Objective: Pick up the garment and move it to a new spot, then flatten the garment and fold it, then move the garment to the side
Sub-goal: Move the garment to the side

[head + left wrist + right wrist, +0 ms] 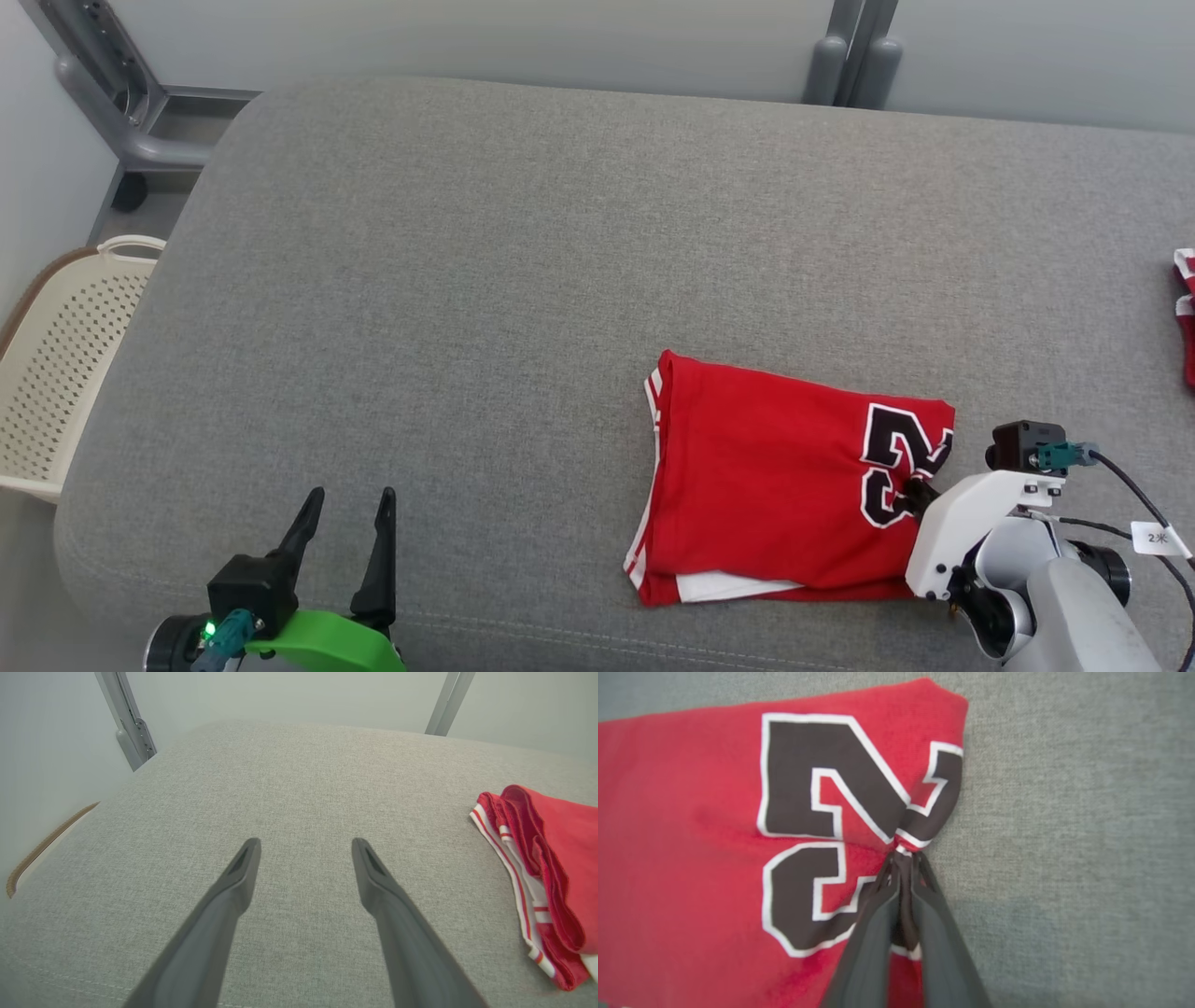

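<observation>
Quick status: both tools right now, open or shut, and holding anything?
Left tool: open, holding nothing.
Right tool: shut on the red jersey, pinching its edge beside the number print.

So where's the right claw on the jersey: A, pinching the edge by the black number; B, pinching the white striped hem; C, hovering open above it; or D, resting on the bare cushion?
A: the right claw is shut on the jersey, bunching the fabric at its edge, right by the black number.
</observation>
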